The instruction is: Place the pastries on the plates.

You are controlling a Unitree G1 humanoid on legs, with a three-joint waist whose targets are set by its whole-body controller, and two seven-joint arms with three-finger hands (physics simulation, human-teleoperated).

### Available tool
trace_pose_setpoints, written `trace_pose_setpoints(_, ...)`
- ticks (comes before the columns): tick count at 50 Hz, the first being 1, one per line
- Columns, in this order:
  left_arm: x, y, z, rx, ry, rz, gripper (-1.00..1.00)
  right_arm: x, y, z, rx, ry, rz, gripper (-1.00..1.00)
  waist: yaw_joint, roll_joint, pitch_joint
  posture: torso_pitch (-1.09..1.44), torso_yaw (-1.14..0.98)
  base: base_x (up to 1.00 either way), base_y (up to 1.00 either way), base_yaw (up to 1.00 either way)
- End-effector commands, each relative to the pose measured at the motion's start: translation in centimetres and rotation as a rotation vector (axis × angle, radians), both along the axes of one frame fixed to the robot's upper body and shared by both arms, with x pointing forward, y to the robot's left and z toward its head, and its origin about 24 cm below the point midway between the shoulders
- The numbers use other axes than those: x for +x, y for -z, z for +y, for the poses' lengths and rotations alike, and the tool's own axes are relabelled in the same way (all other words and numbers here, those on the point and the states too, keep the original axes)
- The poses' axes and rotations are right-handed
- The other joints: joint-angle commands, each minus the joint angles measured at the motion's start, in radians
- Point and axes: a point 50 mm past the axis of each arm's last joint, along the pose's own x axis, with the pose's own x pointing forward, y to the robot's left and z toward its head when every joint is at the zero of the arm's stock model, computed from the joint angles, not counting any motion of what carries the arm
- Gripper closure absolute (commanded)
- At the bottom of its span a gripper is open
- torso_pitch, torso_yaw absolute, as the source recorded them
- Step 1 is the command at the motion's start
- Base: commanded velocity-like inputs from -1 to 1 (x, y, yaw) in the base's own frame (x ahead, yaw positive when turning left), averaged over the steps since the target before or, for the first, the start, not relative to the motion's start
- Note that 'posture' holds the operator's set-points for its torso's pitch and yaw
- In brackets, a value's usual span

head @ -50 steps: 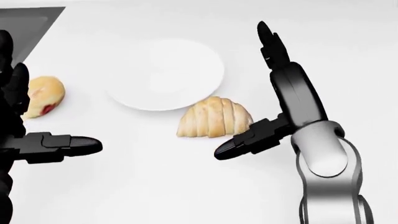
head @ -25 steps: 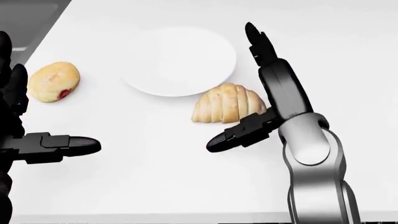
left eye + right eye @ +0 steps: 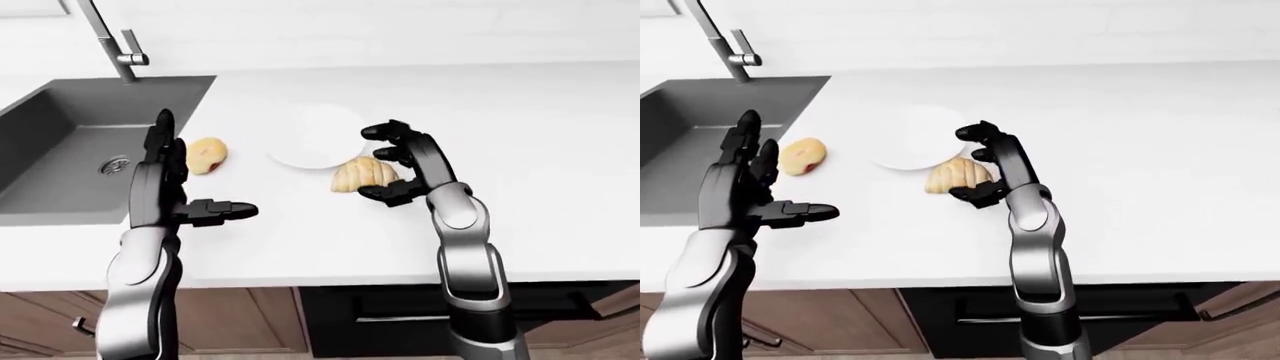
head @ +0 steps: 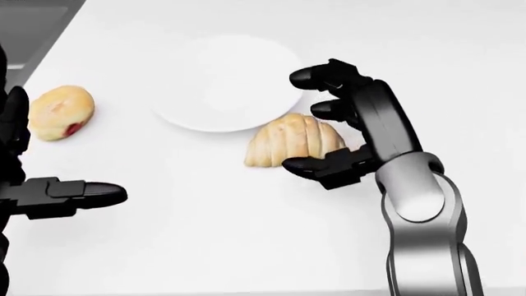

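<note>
My right hand [image 4: 341,123] is curling its fingers [image 4: 316,77] around the croissant [image 4: 291,140], thumb at its lower edge and two fingers arching over its top, not yet clamped shut. The croissant is lying on the white counter [image 4: 246,234], just beside the lower right rim of the plate [image 4: 226,83]. My left hand [image 3: 170,176] is hovering open, holding nothing, near the donut [image 4: 57,111], which is sitting well left of the plate, beside the sink [image 3: 70,150].

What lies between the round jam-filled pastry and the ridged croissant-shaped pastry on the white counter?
In the head view, only bare white counter lies between the round jam-filled pastry and the ridged croissant-shaped pastry; the white round plate sits above that stretch.
</note>
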Motion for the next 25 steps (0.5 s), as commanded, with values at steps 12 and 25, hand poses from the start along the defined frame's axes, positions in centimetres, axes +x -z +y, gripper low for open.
trace_pose_setpoints(12,-0.4,-1.7,0.2,0.022,-0.007,-0.091,-1.0,-0.5,-2.0,0.6,-0.033,-0.043,-0.086,0.04,0.0,0.003,-0.02,0.0,0.0,0.0,0.0,0.0)
trace_pose_setpoints(25,-0.4,-1.7,0.2,0.024,-0.009,-0.09,-1.0,-1.3,-3.4,0.7,-0.042,-0.07,-0.111,0.73,-0.003,0.004,-0.012,0.0,0.0,0.0,0.0,0.0)
